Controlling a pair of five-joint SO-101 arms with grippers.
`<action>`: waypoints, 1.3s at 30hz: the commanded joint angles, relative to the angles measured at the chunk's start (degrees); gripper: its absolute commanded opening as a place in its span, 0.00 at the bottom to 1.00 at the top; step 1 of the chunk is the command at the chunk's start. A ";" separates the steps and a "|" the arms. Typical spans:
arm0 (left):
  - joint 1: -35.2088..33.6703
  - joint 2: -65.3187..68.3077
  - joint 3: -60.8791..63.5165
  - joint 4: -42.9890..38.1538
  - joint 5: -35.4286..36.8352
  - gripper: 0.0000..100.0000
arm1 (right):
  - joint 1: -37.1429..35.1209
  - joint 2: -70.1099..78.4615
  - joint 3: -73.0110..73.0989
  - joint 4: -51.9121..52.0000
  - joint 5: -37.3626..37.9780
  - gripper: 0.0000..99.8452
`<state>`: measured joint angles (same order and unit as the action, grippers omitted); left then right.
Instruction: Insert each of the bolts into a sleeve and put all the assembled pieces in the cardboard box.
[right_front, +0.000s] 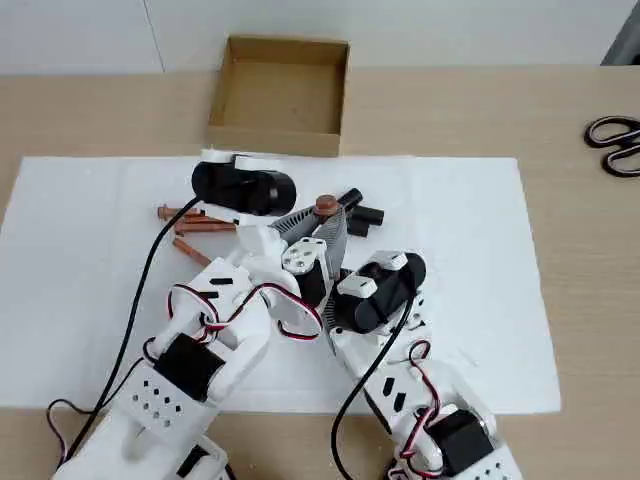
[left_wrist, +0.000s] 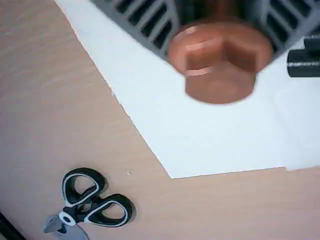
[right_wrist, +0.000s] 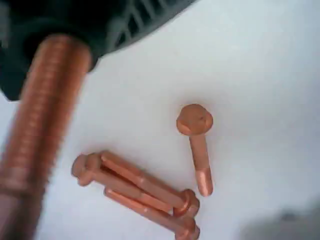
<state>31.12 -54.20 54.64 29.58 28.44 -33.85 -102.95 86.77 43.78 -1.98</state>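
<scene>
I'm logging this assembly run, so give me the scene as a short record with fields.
Held: copper hex-head bolt, clamped in the left gripper
Loose bolts: copper bolts lying on the white paper sheet, one apart from a touching cluster
Sleeves: black cylindrical sleeves on the paper near the held bolt
Box: open brown cardboard box on the wooden table, no pieces inside
Aside: black-handled scissors on the table, off the paper

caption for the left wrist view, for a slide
Left gripper holding a copper bolt over the white sheet, with scissors lying on the wooden table.
</scene>
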 joint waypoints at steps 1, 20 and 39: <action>0.26 0.26 -0.40 -2.64 0.18 0.01 | -0.22 -1.01 -1.05 -1.36 -0.53 0.00; 0.26 0.00 1.80 -2.46 -5.10 0.01 | -0.22 -1.01 -1.14 -1.36 -0.53 0.00; 0.35 -0.18 -0.75 11.60 -5.27 0.01 | -0.22 -1.01 -1.14 -1.36 -0.44 0.00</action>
<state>31.65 -54.20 55.34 38.99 24.04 -34.02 -102.77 86.95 43.78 -2.07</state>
